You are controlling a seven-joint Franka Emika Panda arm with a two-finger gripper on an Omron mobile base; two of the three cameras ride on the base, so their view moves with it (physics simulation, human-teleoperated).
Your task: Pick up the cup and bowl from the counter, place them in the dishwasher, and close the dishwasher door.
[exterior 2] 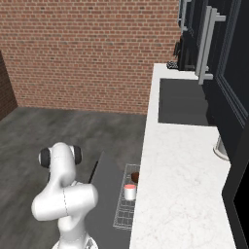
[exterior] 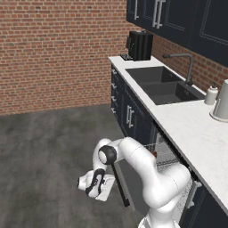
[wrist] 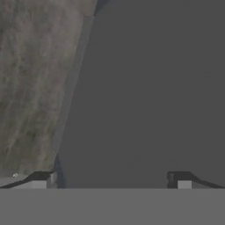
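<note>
The white Franka arm folds low over the grey floor, its elbow bent beside the open dishwasher (exterior: 167, 156) and its two-finger gripper (exterior: 91, 187) hanging just beside the outer edge of the flat dark navy dishwasher door (exterior 2: 104, 187), which lies lowered. In the hand view the gripper (wrist: 112, 178) faces the door's plain dark panel (wrist: 145, 96) at close range, its two dark fingertips (wrist: 41, 178) spread wide apart with nothing between them; a strip of mottled grey floor (wrist: 33, 79) runs alongside the door's edge.

From the right base view, the small white cup with pinkish-red top (exterior 2: 129, 191) stands upright in the pale wire rack (exterior 2: 124, 209) drawn out over the door, and the small glossy dark reddish-brown bowl (exterior 2: 135, 176) sits in the same rack just behind it. The long white marble-like counter (exterior 2: 180, 185) runs above.

The left base view shows the dark double sink (exterior: 162, 84) and a black coffee machine on the counter; there the arm's bulk covers most of the rack, leaving just a speck of red (exterior: 154, 154).
</note>
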